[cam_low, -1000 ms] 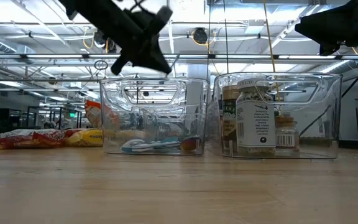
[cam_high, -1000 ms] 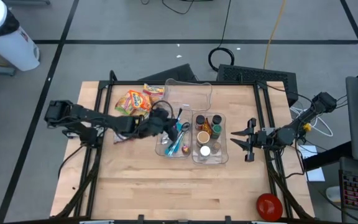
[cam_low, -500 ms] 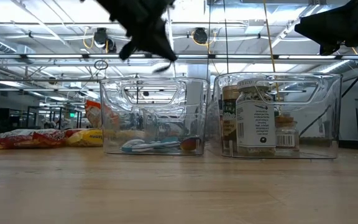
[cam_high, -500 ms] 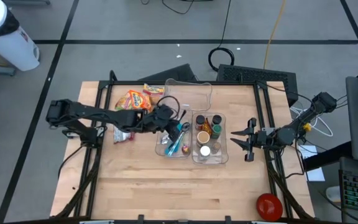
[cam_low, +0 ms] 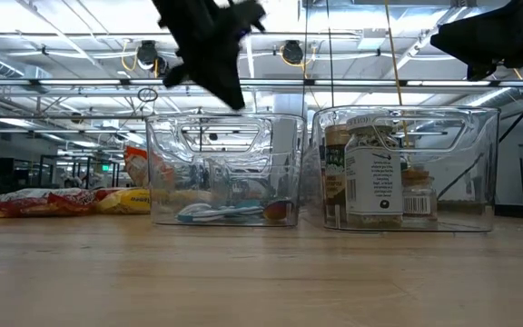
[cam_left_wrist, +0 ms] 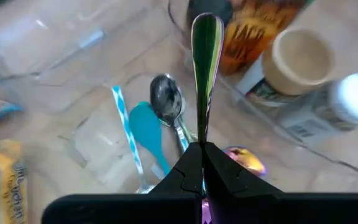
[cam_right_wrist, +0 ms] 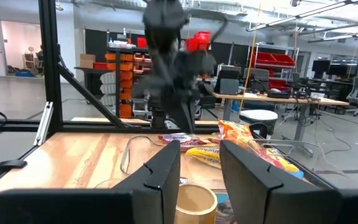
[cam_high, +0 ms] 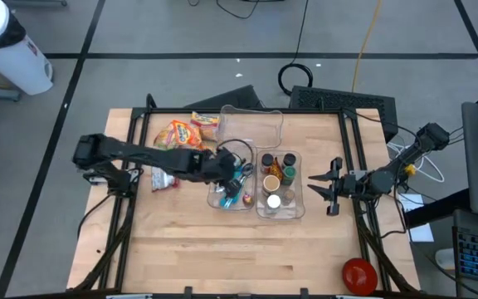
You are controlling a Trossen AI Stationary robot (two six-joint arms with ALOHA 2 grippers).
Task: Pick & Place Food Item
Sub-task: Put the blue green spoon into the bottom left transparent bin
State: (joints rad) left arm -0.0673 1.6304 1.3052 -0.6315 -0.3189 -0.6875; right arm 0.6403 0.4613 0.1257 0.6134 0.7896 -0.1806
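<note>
Spoon (cam_left_wrist: 205, 43) clamped by its handle in the left gripper (cam_left_wrist: 202, 163), handle end pointing out, held above the clear utensil bin (cam_high: 220, 199) where a teal spoon (cam_left_wrist: 146, 127) and another metal spoon (cam_left_wrist: 165, 99) already lie. Snack bags (cam_high: 177, 134) remain on the table beside the bins, so no food item looks placed yet. Jar bin (cam_high: 299, 209) sits just beside. Right gripper (cam_high: 319, 188) waits at the table's right edge, fingers parted, holding nothing.

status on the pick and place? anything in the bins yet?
Done: left bin already holds utensils, including a teal spoon; right bin holds jars.
In hand: left gripper is shut on a metal spoon, above the left bin.
Left: snack packets lie on the table outside the bins. Right gripper waits, open, beside the right bin.
</note>
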